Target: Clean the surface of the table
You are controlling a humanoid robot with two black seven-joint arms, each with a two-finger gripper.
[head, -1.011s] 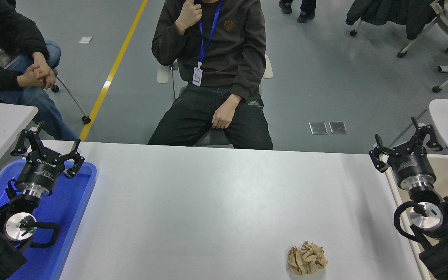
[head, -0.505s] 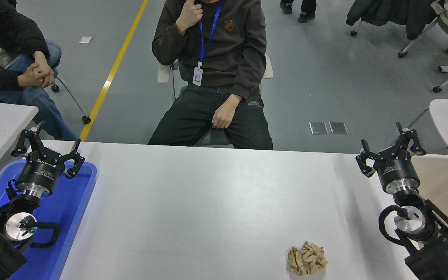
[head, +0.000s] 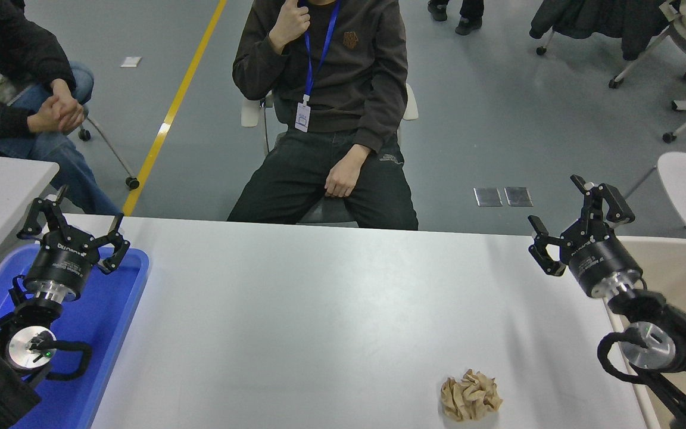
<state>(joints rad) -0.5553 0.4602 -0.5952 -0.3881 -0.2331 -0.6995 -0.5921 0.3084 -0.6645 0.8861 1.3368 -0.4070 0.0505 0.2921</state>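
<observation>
Right gripper (head: pixel 575 223): fingers spread wide, holding nothing, raised over the far right corner of the table surface (head: pixel 331 310).
Left gripper (head: pixel 72 229): fingers spread wide, empty, parked above the blue tray (head: pixel 102 310) at the table surface's left edge.
Table surface: 1, white, filling the lower middle of the view.
Crumpled paper (head: pixel 471 396): 1 tan wad, lying on the table surface near its near right side, well apart from both grippers.
People: 2 seated beyond the table surface's far edge.
</observation>
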